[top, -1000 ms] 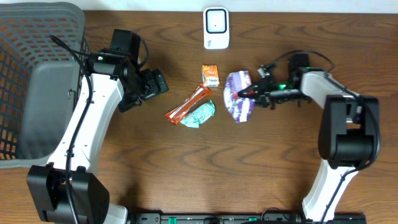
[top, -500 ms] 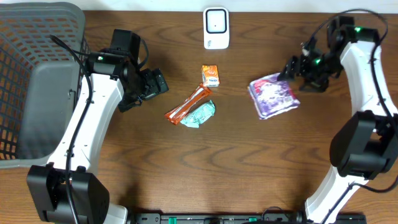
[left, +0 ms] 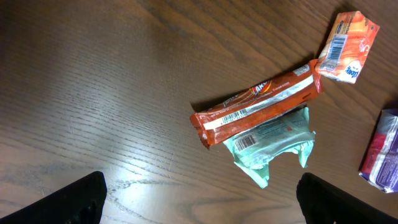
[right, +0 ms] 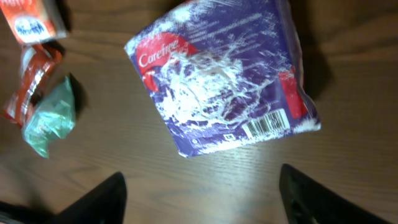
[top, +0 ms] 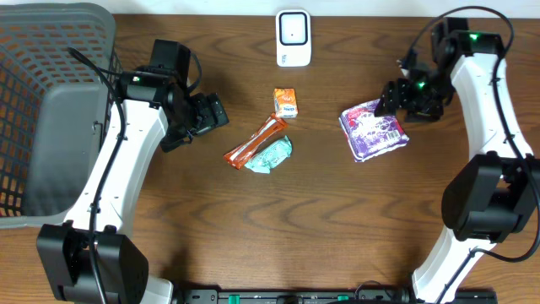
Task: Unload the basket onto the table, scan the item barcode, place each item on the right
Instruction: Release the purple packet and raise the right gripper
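Observation:
A purple package [top: 373, 130] lies flat on the table at the right, its barcode [right: 264, 126] facing up. My right gripper [top: 391, 95] hovers just above its far right corner. In the right wrist view this gripper [right: 202, 199] is open, with only bare wood between its fingers and the purple package [right: 224, 81] ahead of them. The white scanner [top: 293, 38] stands at the back centre. My left gripper [top: 216, 113] is open left of the snacks, and in the left wrist view the left gripper [left: 202, 202] holds nothing.
An orange bar [top: 255, 142], a green packet [top: 270, 155] and a small orange pack [top: 285, 103] lie mid-table. A grey mesh basket [top: 51, 101] fills the far left.
My right arm swung the purple package from the table's middle to the right, and the gripper opened and let it go. The left arm has not moved.

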Motion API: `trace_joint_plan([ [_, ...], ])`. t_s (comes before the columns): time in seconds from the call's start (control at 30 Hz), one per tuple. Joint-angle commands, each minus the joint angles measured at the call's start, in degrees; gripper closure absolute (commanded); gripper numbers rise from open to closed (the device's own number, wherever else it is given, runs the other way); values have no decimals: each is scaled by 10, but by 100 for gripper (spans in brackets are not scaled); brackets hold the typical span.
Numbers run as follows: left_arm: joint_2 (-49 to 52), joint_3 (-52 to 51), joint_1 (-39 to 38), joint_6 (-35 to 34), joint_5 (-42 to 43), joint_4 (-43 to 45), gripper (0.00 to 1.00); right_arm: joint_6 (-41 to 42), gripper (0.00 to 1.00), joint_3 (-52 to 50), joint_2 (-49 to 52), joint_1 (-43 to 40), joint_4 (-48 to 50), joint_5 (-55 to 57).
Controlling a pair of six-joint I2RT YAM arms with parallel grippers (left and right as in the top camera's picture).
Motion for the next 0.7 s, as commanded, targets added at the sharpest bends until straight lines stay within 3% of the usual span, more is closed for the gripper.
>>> trace_joint_plan([
  [0.0, 3, 6, 1, 3, -6, -3, 2, 7, 35, -2, 2, 17, 10, 58],
  [0.17, 3, 6, 1, 3, -6, -3, 2, 55, 35, -3, 7, 14, 58, 108],
  [0.4, 3, 6, 1, 3, -6, -3, 2, 45, 18, -5, 21, 15, 137, 102],
  [0.67, 3, 6, 1, 3, -6, -3, 2, 19, 18, -5, 62, 15, 167, 28],
])
